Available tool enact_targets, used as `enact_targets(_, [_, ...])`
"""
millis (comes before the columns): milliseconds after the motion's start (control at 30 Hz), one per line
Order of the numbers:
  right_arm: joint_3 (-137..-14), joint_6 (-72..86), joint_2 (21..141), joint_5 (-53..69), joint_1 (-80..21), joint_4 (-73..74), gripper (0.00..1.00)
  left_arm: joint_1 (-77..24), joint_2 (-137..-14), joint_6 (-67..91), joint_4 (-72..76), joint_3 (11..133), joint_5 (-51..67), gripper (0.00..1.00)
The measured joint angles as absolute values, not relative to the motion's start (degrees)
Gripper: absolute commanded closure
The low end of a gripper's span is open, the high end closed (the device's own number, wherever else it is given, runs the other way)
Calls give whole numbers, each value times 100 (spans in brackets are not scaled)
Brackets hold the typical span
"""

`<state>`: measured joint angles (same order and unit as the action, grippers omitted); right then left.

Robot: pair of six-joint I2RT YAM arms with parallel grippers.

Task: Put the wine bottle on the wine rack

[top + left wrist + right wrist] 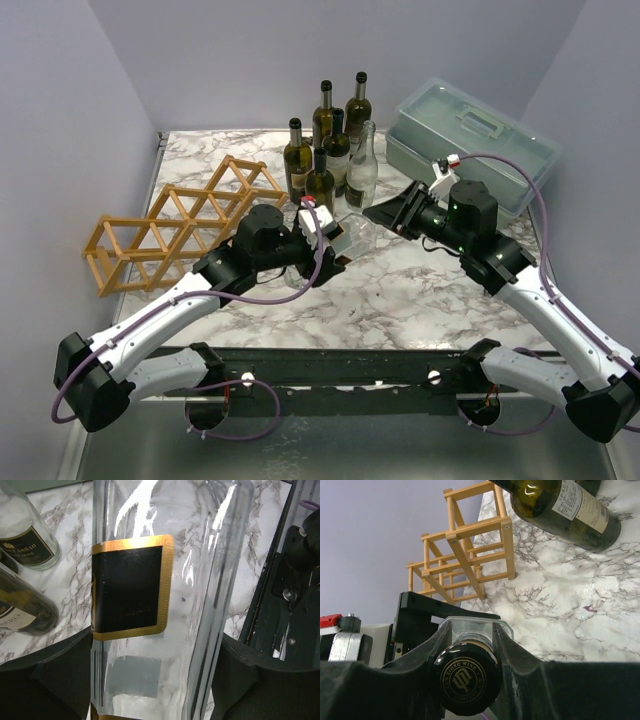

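1. One left gripper (155,685), to the right of the wine rack (175,225). Its jaws stand wide, one on each side of the wine bottle (200,555), close against the glass. Whether they press on it cannot be told.
2. One wine bottle of clear glass lies between the two grippers, outside the wine rack and just right of its far end. It carries a black label (131,591) with a gold border and a second gold-edged label, and any print on the black one is too faint to read. Its base is cut off in the left wrist view.
3. One right gripper (470,636), farther right of the wine rack. Its jaws are closed tight on the neck of the wine bottle, just under the black cap (466,684). The cap's gold ring reads "XIONG WINE", and the rest is hard to make out.
4. One wine rack of light wooden sticks lies on the marble table (400,290). Its cells overlap in the top view, so no sure count of them can be made.
5. Six standing bottles (337,150) are grouped right of the wine rack's far end. Five are dark and one is a clear bottle (362,170). Their labels are too small to read.
6. One pale green toolbox (470,140) stands farthest right of the wine rack, beyond the bottles.
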<state>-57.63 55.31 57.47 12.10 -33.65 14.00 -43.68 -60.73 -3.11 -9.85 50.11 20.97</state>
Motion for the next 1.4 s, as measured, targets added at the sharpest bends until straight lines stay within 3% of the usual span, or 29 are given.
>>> enact_targets(100, [-5763,5572,5745,1253,-3352,1389,100,-4390,-5986,-436,-1002,5009,2132,39])
enact_targets(233, [-5763,5592,5680,1361,-3352,1367,99,-4423,-5861,-655,-1011,4971,2250,83])
enact_targets(300, [-5749,5555,5631,1393,-3352,1354,99,-4438,-5813,-722,-1009,4971,2272,99])
enact_targets(400, [-5693,5472,5594,1476,-3334,1299,85,-4438,-5802,-792,-1015,4974,2268,100])
enact_targets(667, [-5690,4355,5577,2176,-3330,1619,23,-4412,-5802,-1269,-1319,4888,2130,100])
enact_targets(800, [-5704,3382,5570,2550,-3336,2174,3,-4338,-5808,-1404,-1599,4772,1839,100])
enact_targets(1400, [-6191,47,5275,2338,-3354,3634,0,-4324,-5874,-1437,-1942,4711,1953,100])
